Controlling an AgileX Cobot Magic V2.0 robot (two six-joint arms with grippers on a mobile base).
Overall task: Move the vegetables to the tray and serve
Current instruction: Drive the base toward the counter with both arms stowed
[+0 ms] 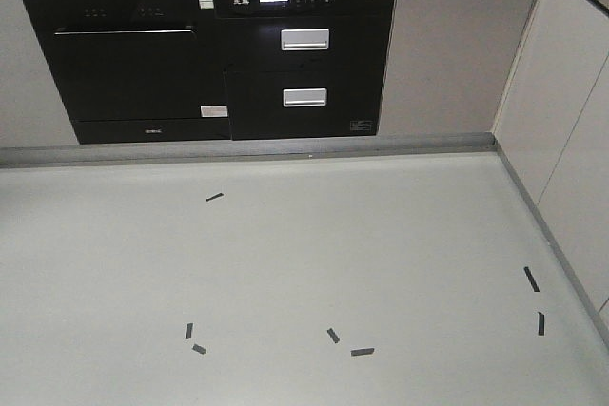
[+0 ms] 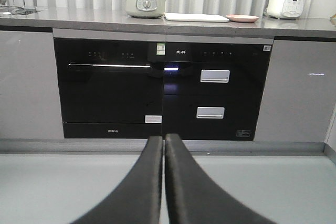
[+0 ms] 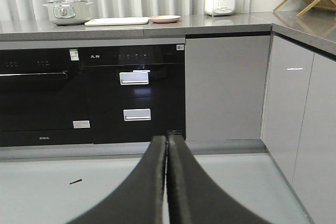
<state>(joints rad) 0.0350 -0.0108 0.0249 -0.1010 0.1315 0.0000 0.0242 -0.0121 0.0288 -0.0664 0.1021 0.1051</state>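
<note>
Left wrist view: the left gripper point(image 2: 164, 140) has its two black fingers pressed flat together with nothing between them, low over bare grey floor point(image 2: 273, 187) that lies open on both sides. Straight ahead of the tips the floor ends at a grey plinth point(image 2: 52, 145). Above it stand a black oven point(image 2: 107, 93), ahead to the left, and a black drawer unit point(image 2: 215, 93), ahead to the right. Higher up runs the level front edge of the counter point(image 2: 31, 22). On it, above and slightly right of the tips, lies the tray point(image 2: 196, 17), seen edge-on. A pot point(image 2: 145, 4) stands just beside its left end and a pink plate point(image 2: 242, 18) near its right end. The angle hides what lies on the plate.

Right wrist view: the right gripper point(image 3: 167, 140) is likewise clamped closed and empty. From here the tray sits up and to the left of the tips. To the right, a run of grey cabinets point(image 3: 310, 124) turns forward and walls off that side.

In the front-facing view, short black tape marks point(image 1: 362, 352) dot the open floor.
</note>
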